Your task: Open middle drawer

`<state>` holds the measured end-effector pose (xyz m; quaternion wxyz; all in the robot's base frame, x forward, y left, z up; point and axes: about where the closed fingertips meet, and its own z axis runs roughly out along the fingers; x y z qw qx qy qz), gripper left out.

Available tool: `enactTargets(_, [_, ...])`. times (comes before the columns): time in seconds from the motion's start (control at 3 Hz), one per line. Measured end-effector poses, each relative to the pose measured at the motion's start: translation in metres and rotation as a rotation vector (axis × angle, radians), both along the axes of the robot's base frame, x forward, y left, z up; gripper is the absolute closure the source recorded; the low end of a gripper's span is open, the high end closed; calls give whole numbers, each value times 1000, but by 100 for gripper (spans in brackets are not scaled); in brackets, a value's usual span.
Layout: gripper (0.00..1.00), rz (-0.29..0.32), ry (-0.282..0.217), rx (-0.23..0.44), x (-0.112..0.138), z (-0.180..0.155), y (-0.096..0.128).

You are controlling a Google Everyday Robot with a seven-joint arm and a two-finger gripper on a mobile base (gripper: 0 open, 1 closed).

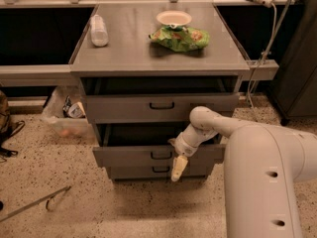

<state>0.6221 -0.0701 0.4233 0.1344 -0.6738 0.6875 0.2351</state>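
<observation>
No writing can be read anywhere, not even on the claw (179, 168) before the middle drawer (129, 156).

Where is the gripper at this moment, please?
In the camera view, the gripper hangs low at centre, pointing down just right of the black loop handle of the middle drawer and in front of the bottom drawer.

Wide grey metal middle drawer (124, 156) sits under the top grey drawer (119, 108), jutting before the bottom grey drawer (131, 172); cream two-finger gripper (177, 171) hangs before its front, just right of its black loop handle (161, 155).
</observation>
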Motion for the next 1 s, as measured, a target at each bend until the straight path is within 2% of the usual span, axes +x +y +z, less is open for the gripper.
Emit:
enactTargets(0.33, [0,8,51,88,-49,33,-1])
enactTargets(0.67, [0,9,51,89,-49,32,-1])
enactTargets(1.0, [0,21,71,96,-49,19,4])
